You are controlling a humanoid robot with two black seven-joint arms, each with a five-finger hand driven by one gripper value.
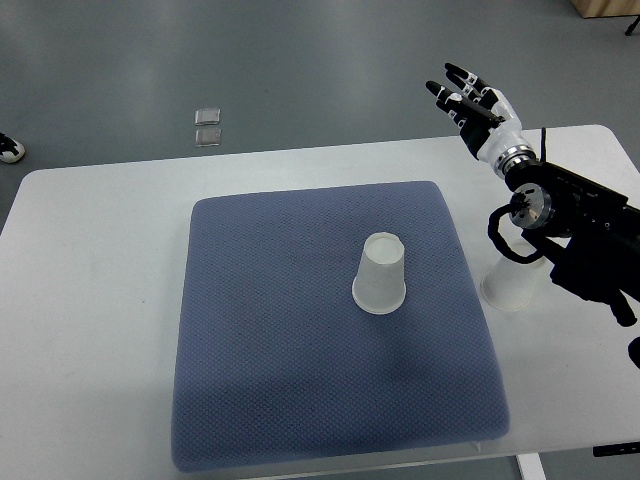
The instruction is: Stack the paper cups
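A grey floor (300, 60) runs behind a white tabletop (90, 300), and most of that tabletop is covered by a blue-grey quilted mat (270, 380). Out on the floor past the far edge lie two small clear squares (208, 126), one just behind the other, and a bit of a shoe (9, 149) pokes in at the left border.

The right hand (478, 108) is up by the far right corner of the tabletop, its dark arm (585, 240) coming in from the right edge. Its black-tipped fingers (459, 75) are straight and fanned apart, pointing up and away toward the floor, and they grip nothing.

Well below and to the left of that hand, a white paper cup (381, 275) stands upside down on the mat, its wide rim resting on the cloth, a little right of the mat's middle. A second paper cup (507, 285) sits on the bare tabletop just off the mat's right edge, tucked under the arm; the forearm and its black cable loop cover its upper part, so I cannot tell which way up it stands. The two cups are apart, with the mat's edge between them.
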